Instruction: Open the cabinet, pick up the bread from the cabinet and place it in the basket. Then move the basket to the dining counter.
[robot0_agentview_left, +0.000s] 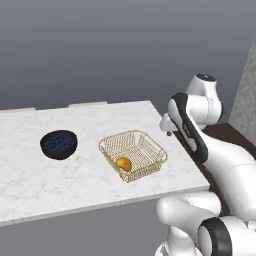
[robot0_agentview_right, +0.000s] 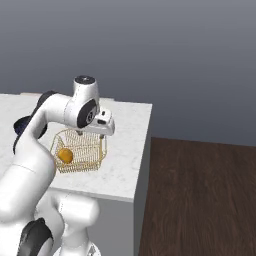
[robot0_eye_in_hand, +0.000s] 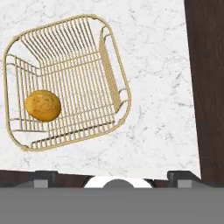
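basket sits on the white marble counter near its end edge, with the bread lying inside it against one wall. bowl of blueberries stands well apart on the same slab. gripper hangs well above the basket's rim on the side toward the counter end, fingers spread wide and holding nothing; in the hand view the basket lies below, clear of the tips.

judging by this, the basket looks delivered, so the step in hand is letting go and backing off. best done by lifting straight up with the fingers kept wide, so neither tip snags the wire rim and drags the basket toward the edge. only then swing the arm away.

no brands, labels or writing can be read on anything.
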